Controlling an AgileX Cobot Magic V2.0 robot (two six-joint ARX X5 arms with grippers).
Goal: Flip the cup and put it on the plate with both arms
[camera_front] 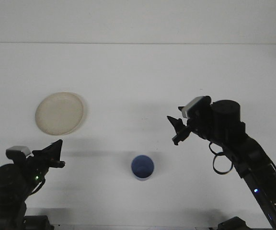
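A blue cup (142, 167) stands upright on the white table, mouth up, near the front centre. A cream plate (60, 113) lies flat at the left, with nothing on it. My right gripper (177, 130) hangs to the right of the cup and above it, well apart from it, open and holding nothing. My left gripper (59, 154) is low at the front left, below the plate and left of the cup. Its fingers point right and stand apart with nothing between them.
The white table (143, 76) runs back to a pale wall. The right arm (246, 153) slants down to the bottom right corner. The left arm's base (8, 184) fills the bottom left corner.
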